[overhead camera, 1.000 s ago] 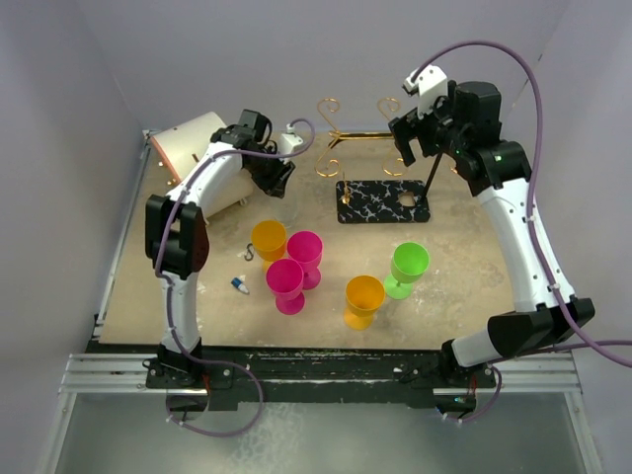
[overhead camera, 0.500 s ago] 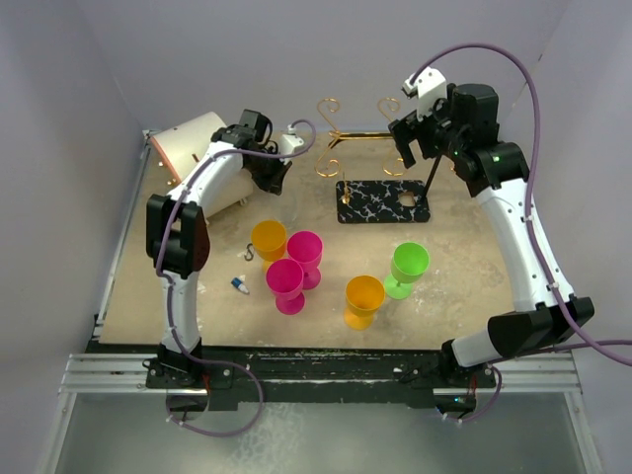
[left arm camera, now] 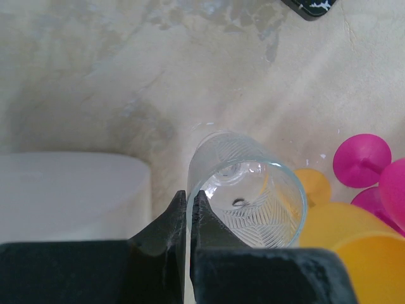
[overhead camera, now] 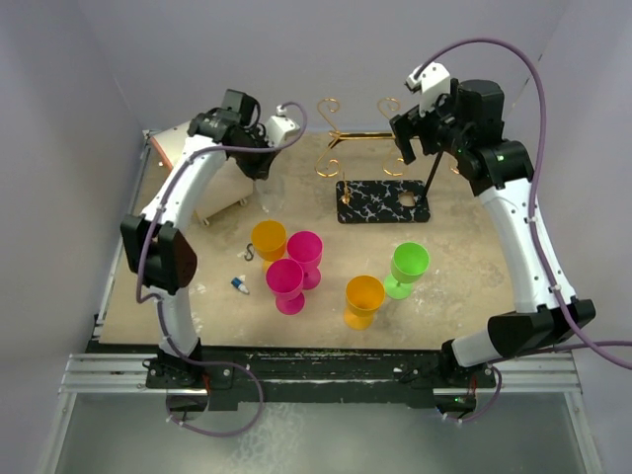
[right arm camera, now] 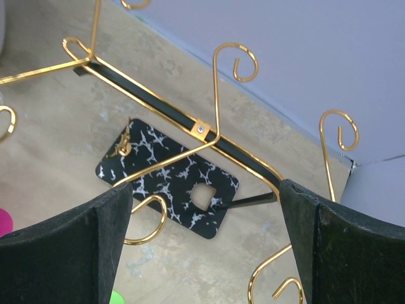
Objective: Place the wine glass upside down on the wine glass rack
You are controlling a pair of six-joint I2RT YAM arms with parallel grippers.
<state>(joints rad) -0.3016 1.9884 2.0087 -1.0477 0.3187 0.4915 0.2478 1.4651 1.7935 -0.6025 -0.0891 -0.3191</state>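
Observation:
My left gripper [left arm camera: 188,208] is shut on the rim of a clear wine glass [left arm camera: 253,190], one finger inside the bowl and one outside. The glass is held above the table, its mouth facing the camera. In the top view this gripper [overhead camera: 259,164] is raised at the back left; the glass is hard to make out there. The wine glass rack has a gold wire frame [overhead camera: 355,138] over a black marbled base [overhead camera: 383,200]. My right gripper [overhead camera: 406,148] is open and empty just above the frame's right side; its wrist view shows the gold wires [right arm camera: 215,95] and base [right arm camera: 168,177] between the jaws [right arm camera: 205,244].
A white cylinder [overhead camera: 193,148] lies at the back left, close beside the left gripper [left arm camera: 69,190]. Coloured plastic glasses stand mid-table: orange [overhead camera: 269,240], two pink [overhead camera: 304,252] [overhead camera: 284,281], orange [overhead camera: 363,299], green [overhead camera: 408,265]. A small blue-white item [overhead camera: 240,285] lies near them.
My left arm has lifted and swung up and back to the left, carrying the clear glass. The right arm has stayed over the rack.

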